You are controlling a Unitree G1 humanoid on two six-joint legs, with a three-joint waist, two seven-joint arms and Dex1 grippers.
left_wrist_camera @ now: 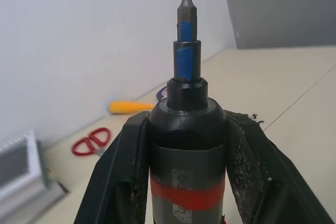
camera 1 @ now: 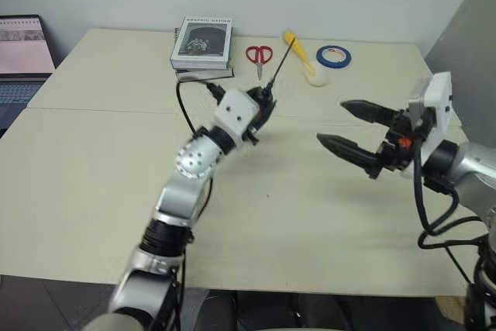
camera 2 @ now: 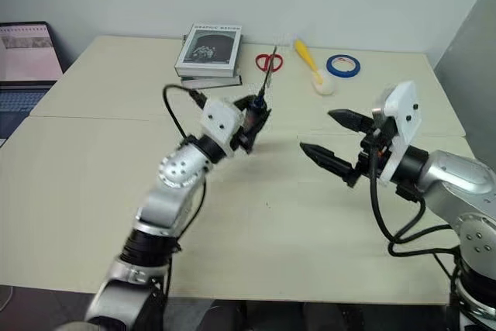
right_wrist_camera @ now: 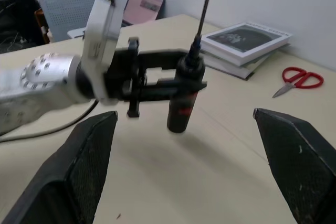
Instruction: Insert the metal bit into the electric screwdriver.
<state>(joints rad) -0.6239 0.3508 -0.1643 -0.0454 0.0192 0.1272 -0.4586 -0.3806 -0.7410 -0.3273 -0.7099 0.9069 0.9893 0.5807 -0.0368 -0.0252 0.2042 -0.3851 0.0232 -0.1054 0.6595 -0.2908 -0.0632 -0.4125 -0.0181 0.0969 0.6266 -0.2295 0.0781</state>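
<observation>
The left gripper [camera 1: 260, 110] pinches the electric screwdriver [right_wrist_camera: 184, 95] between its two black fingers [left_wrist_camera: 118, 177], holding the black body upright above the table [camera 1: 310, 215]. The fingers clasp the barrel on both sides, just above its red band, and the blue-taped tip rises clear of them. The metal bit [camera 1: 280, 67] stands seated in that tip, a thin dark rod pointing up and slightly away from the robot. The right gripper [camera 1: 353, 131] hovers well apart to the right, its jaws spread wide with nothing between them, aimed toward the screwdriver.

The surface is a pale beige tabletop with a seam running across it. Along its far edge lie a stack of books [camera 1: 202, 46], red-handled scissors [camera 1: 259, 56], a yellow-handled brush [camera 1: 302, 56] and a roll of blue tape [camera 1: 333, 56]. A laptop [camera 1: 22, 56] sits off the table's left end, and a plain light wall stands behind
</observation>
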